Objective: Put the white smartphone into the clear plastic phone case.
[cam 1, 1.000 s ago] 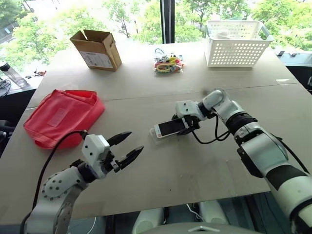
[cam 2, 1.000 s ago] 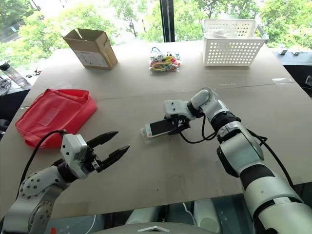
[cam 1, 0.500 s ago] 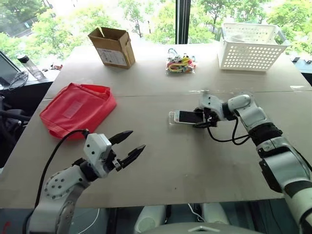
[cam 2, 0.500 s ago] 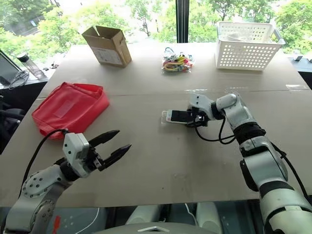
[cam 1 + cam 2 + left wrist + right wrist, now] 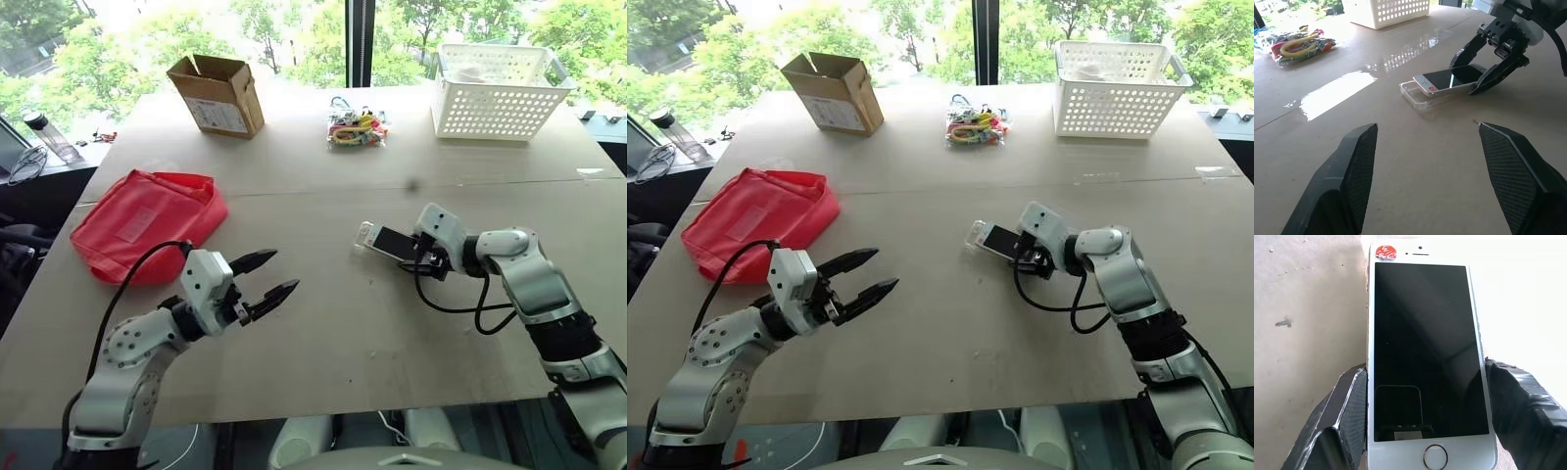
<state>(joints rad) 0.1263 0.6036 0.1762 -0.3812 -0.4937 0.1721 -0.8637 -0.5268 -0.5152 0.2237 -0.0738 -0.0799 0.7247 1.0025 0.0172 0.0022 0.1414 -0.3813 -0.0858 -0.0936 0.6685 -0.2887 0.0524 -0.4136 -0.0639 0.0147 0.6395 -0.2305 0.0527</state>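
Desk: a wide light brown desk (image 5: 323, 333) with a seam across its middle carries everything.
Box: an open brown cardboard box (image 5: 216, 94) stands at the far left.
Basket: a white perforated plastic basket (image 5: 495, 90) stands at the far right.
Packet: a clear bag of colourful small items (image 5: 355, 128) lies between box and basket.
Pouch: a flat red fabric pouch (image 5: 147, 221) lies on the left side.

Both arms are built of rounded silver-grey metal segments with black joint bands. The left gripper (image 5: 272, 276) has a white boxy housing and two tapered black fingers (image 5: 1347, 178) with finely cross-hatched pads. A loose black cable loops along each forearm. The right gripper (image 5: 1017, 253) has the same white housing.
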